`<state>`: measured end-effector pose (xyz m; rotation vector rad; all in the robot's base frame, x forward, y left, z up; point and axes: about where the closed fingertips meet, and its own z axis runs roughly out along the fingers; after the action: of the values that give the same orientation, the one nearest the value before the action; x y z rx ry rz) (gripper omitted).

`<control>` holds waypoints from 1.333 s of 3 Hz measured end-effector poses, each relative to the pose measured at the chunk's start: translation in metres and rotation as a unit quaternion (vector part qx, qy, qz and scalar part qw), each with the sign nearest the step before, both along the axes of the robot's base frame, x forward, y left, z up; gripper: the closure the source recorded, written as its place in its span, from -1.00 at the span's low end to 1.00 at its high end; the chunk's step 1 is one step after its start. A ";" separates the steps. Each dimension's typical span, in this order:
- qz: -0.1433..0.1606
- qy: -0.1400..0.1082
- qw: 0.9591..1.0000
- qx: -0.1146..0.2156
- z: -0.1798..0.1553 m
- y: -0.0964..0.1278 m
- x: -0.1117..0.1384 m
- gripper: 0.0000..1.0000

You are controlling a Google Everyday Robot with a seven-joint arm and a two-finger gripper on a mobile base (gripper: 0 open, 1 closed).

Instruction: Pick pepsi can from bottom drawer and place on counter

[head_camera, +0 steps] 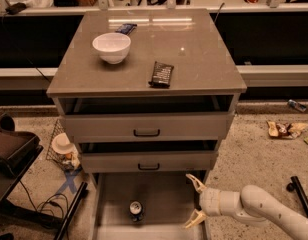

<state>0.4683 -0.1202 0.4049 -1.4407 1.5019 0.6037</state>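
The pepsi can (136, 211) stands upright on the floor of the open bottom drawer (164, 194), left of centre. My gripper (194, 200) reaches in from the right over the drawer's right side, its two pale fingers spread open and empty. It is to the right of the can, well apart from it. The counter (194, 59) is the glossy grey-brown top of the cabinet.
On the counter stand a white bowl (112, 47), a flat black snack packet (161, 74) and a small dark packet (125, 28) at the back. The two upper drawers (146, 126) are partly open. A chair (9, 149) and cables are at left; litter lies on the floor at right.
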 end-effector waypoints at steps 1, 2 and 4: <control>0.002 0.015 1.000 0.003 -0.023 0.020 0.004 -1.00; 0.030 0.026 0.999 0.011 -0.067 0.056 0.016 -1.00; 0.100 0.022 0.991 0.088 -0.156 0.142 0.047 -1.00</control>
<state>0.5157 0.0216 0.2494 -1.4585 1.3101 0.8730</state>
